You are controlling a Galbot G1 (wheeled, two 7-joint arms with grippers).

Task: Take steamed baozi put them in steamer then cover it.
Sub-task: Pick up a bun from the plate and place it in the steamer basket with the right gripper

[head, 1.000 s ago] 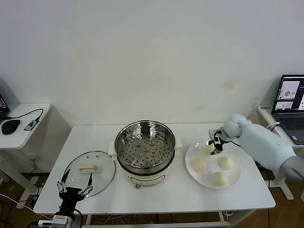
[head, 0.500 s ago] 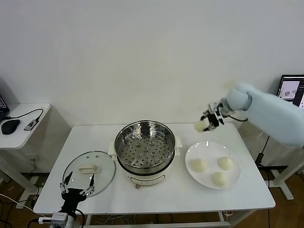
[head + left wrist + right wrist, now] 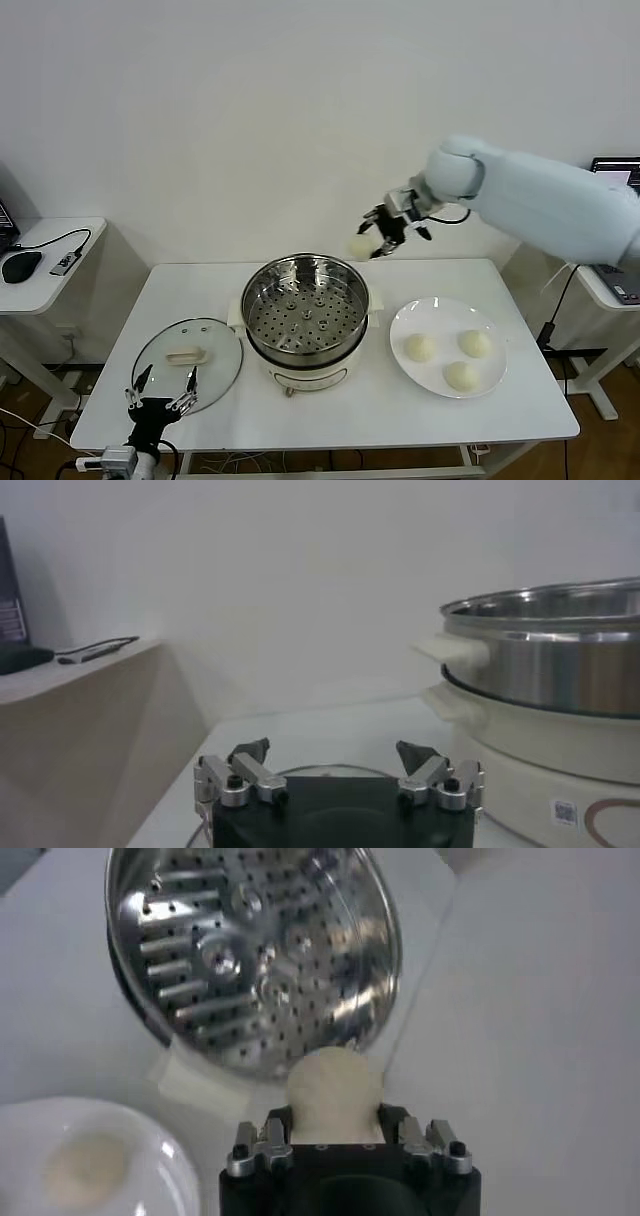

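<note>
right gripper | bun pinched above steamer rim | risk: dropped outside if released early | left gripper spread, parked

The right pincer has lifted one baozi off the plate and carried it toward nine o'clock, above the steamer's far rim.

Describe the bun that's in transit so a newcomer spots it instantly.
Start at the steel steamer mid-table. Just above its far right rim, the right claw is shut on a cream-white bun. It is the only bun in the air; the other three lie on the white plate.
</note>
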